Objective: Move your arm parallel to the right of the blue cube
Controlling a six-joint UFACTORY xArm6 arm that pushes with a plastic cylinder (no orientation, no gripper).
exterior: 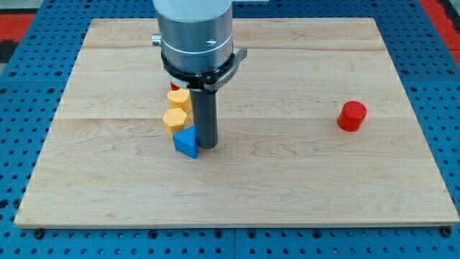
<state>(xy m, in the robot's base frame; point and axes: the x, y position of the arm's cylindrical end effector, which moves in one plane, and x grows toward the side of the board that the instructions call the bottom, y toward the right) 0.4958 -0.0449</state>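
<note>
Tip: my tip (206,147) down on the board (302,187), rod upright under the grey arm housing (195,32).
Pincer state: none fitted, only a bare rod, so nothing to open, close or grip.
Blue cube: blue block (186,142) left of board centre, looking more wedge-like than cubic from this angle, pointed corner towards the view's bottom.
Key relation: tip just beside the blue block on the view's right, touching or nearly so; gap too small to tell.
Height along the board: tip level with the block's lower half, roughly side by side.
Neighbours: two yellow blocks (175,119) and (179,98) stacked in a line above the blue one, towards the view's top, both left of the rod; second one partly behind the rod's collar.
Hidden: sliver of red (174,86) behind the housing, shape not readable.
Far block: red cylinder (352,116) well apart on the view's right, out of play.
Judgement: position on the block's right seems largely reached; any remaining move small, and away from the block rather than into it.
Risk: drift to the view's left likely to nudge the blue block.
</note>
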